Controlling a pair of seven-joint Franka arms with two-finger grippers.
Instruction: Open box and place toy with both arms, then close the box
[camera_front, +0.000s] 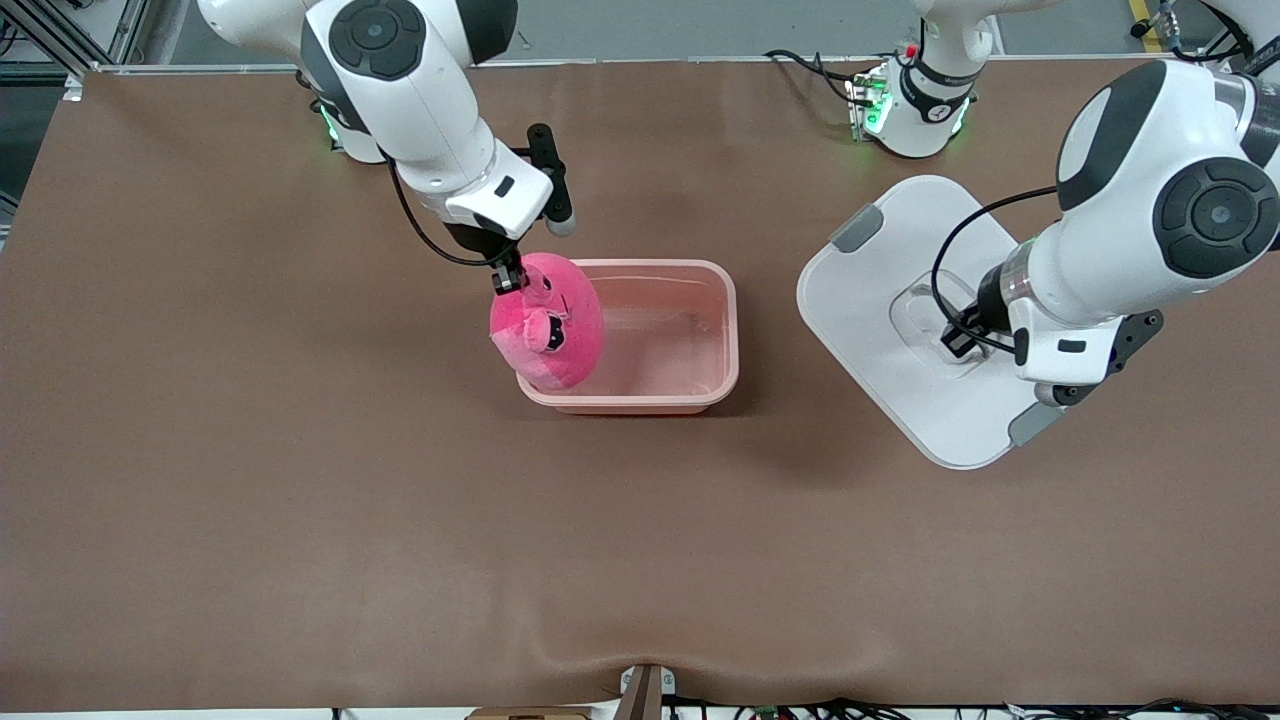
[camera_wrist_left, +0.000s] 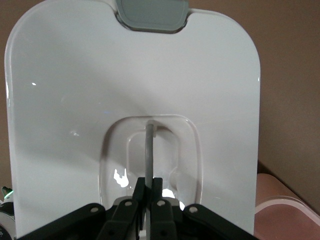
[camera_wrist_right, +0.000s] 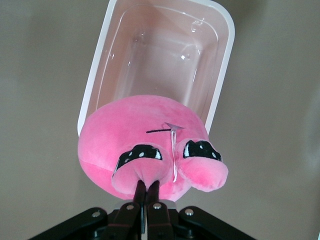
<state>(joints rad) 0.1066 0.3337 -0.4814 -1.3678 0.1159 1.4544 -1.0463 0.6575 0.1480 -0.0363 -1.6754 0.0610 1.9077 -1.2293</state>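
Note:
The pale-pink tub (camera_front: 700, 330) stands open and empty on the brown table; it also shows in the right wrist view (camera_wrist_right: 165, 55). My right gripper (camera_front: 508, 280) is shut on the hot-pink plush toy (camera_front: 550, 325), holding it over the tub's end toward the right arm; the toy shows in the right wrist view (camera_wrist_right: 145, 150), pinched at the gripper (camera_wrist_right: 148, 186). The white lid (camera_front: 880, 300) is off the tub, toward the left arm's end. My left gripper (camera_front: 955, 338) is shut on the lid's clear centre handle (camera_wrist_left: 149, 150), seen at the gripper (camera_wrist_left: 148, 184).
The lid has grey clips at its ends (camera_front: 857, 228) (camera_front: 1033, 423). The tub's pink corner shows in the left wrist view (camera_wrist_left: 285, 212). Both arm bases stand at the table's edge farthest from the front camera. Brown table surface (camera_front: 300, 500) spreads nearer the front camera.

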